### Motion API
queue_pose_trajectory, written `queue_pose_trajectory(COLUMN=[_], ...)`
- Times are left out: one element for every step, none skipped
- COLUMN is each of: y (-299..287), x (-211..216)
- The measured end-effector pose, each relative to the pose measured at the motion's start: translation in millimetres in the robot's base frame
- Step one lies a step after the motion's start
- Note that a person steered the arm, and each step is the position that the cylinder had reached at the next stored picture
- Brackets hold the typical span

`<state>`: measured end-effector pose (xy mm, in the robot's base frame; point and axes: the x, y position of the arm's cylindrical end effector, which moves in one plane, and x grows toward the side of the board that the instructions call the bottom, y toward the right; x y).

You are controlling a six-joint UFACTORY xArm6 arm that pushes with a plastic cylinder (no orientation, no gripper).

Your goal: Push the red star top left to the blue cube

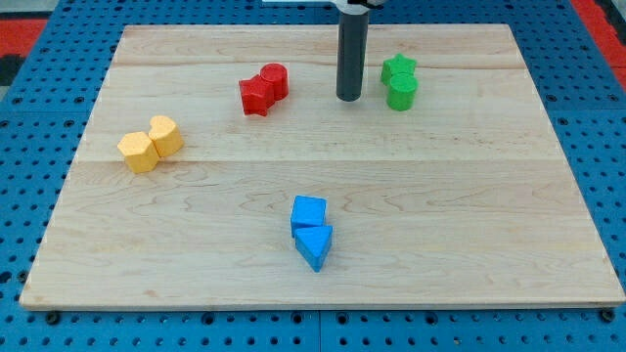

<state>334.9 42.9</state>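
Observation:
A red star (255,96) lies on the wooden board (440,196) at the upper left of centre, touching a red cylinder (275,79) just above and to its right. A blue cube (308,212) sits at lower centre, with a blue triangle block (315,245) touching it from below. My tip (349,98) stands at the top centre, to the right of the red pair and apart from them, and to the left of the green blocks.
A green star (398,67) and a green cylinder (401,91) touch each other at the upper right. Two yellow blocks (138,152) (164,135) sit together at the left. A blue pegboard (39,108) surrounds the board.

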Motion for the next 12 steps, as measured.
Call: queue_pose_trajectory(y=[0, -6, -7, 0, 2, -13, -33, -38, -104, -122, -112, -112], x=[-6, -9, -10, -10, -8, -34, -64, -68, -68, -33, 10, 38])
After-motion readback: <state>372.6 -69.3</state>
